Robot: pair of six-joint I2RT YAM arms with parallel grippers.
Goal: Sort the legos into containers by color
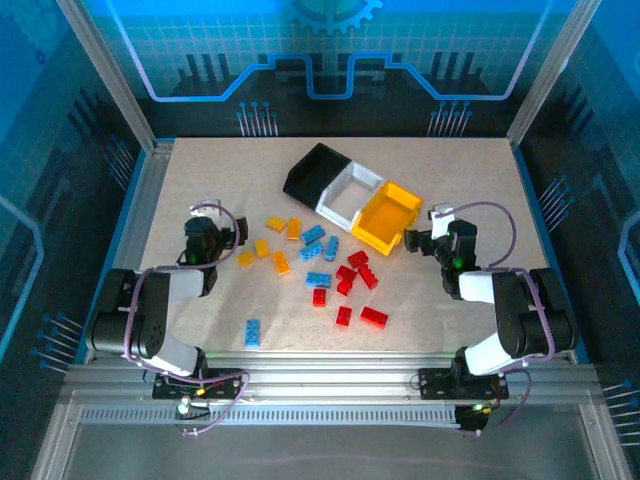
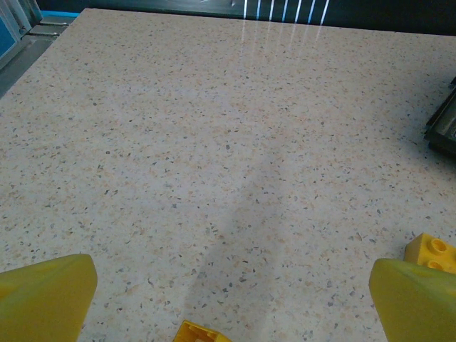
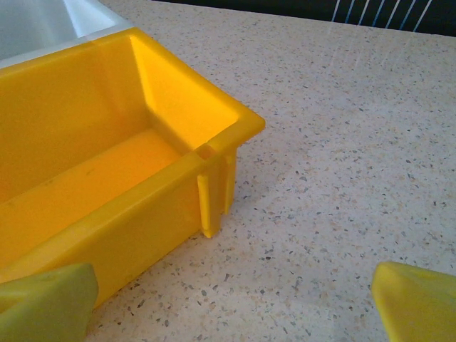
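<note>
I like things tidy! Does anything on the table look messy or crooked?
Yes. The legos lie scattered loose over the table. The row of containers sits slanted, not square to the table's edges. One blue brick lies apart from the others, near the front edge.

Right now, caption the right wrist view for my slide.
Open right tool beside the empty yellow bin on speckled table.

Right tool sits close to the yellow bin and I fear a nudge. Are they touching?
Cannot tell. In the right wrist view one fingertip of the right tool overlaps the wall of the yellow bin, hiding any gap.
</note>
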